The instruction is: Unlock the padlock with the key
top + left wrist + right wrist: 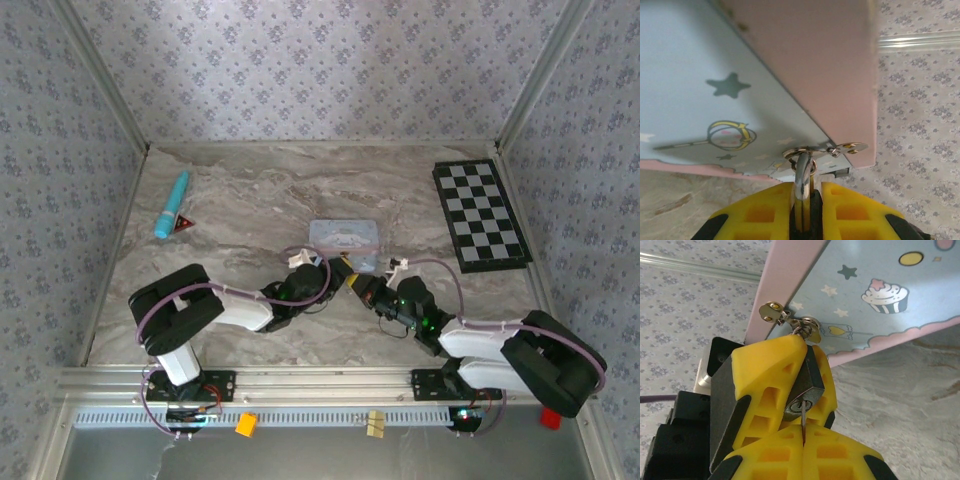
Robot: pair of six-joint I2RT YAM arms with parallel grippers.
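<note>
The padlock (809, 385) sits just in front of the tin (345, 237), near the middle of the counter (250, 190) and slightly toward its near edge. Its shackle (803, 172) passes through a small ring (799, 153) on the latch at the middle of the tin's front side. The left end effector (805, 192) is clenched on the padlock, its yellow fingers (765, 375) pressing the dark body from both sides. The right end effector (804, 435) is clenched on the key (803, 421), whose thin blade reaches up into the keyhole on the padlock's bottom face. A blue tube (172, 205) lies near the left edge, and a checkered board (480, 213) lies in the far right corner.
</note>
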